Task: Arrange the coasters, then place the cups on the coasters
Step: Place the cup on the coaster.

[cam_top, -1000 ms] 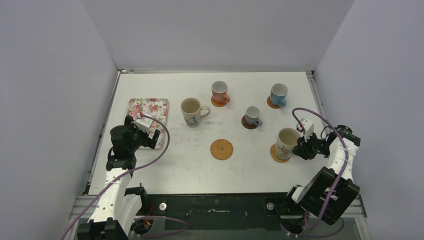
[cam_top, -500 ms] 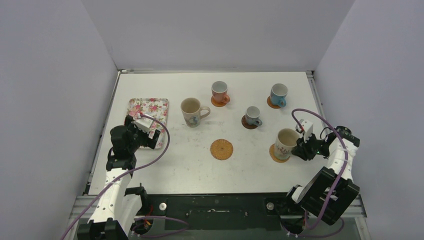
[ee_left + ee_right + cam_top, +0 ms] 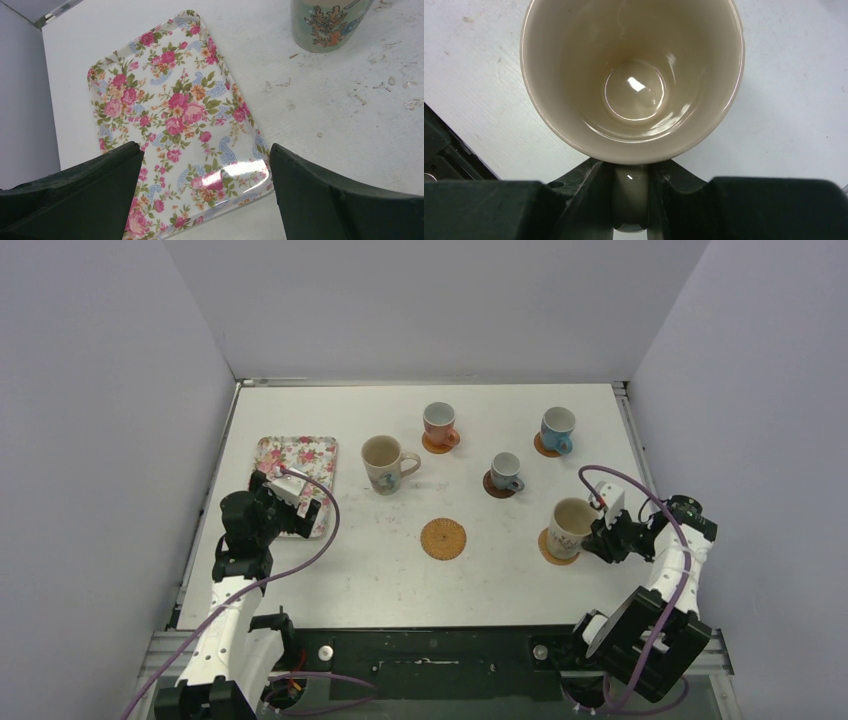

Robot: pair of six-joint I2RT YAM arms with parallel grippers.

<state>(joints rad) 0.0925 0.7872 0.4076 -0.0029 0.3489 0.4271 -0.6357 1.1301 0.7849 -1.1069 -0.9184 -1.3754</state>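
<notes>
White bench (image 3: 350,570) fills my screen, and I start at my right pincer (image 3: 630,197): its jaws are pressed in on the handle of a large cream mug (image 3: 631,75). The mug stands upright, its mouth open to the wrist camera and its handle pointing back at the arm. From above, this mug sits well to the right of the bare woven coaster (image 3: 442,538) in the middle of the bench. It is over an orange coaster (image 3: 548,549) whose near-left rim shows past its base. I cannot tell whether the base has touched down or is centred. On the far side of the bare woven coaster, the grey mug (image 3: 505,470), the pink mug (image 3: 438,423) and the blue mug (image 3: 557,428) look settled already. What I judge left is the second cream mug (image 3: 383,462): it stands on bare bench beyond and to the left of the bare woven coaster, upright, handle turned to the right. My left pincer (image 3: 205,165) is spread wide and holds nothing, hanging over the near end of the floral tray (image 3: 175,100), further left again. That arm is the nearer one to the second cream mug, which lies ahead and to the right of its jaws, handle facing away.
</notes>
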